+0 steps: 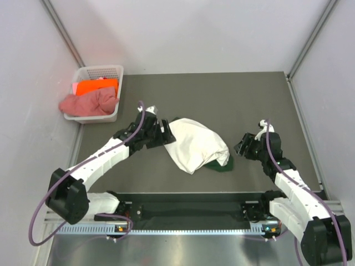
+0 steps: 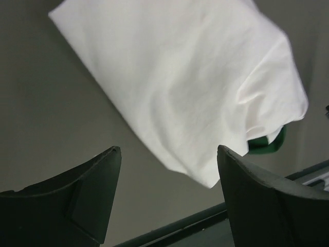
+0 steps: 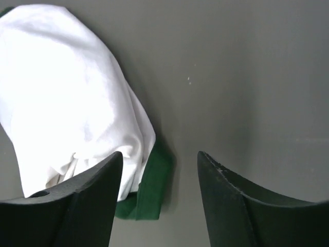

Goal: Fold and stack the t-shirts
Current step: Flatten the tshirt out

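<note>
Flanking the white shirt (image 1: 194, 145), left hand (image 1: 166, 133) and right hand (image 1: 242, 146) gape over table (image 1: 266, 100).

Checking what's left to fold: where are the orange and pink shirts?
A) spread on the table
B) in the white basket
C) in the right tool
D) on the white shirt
B: the orange shirt and pink shirt lie bunched inside the white basket.

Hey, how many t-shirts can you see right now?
3: a white t-shirt at mid-table, and an orange t-shirt and a pink t-shirt in the basket; more may hide underneath.
</note>
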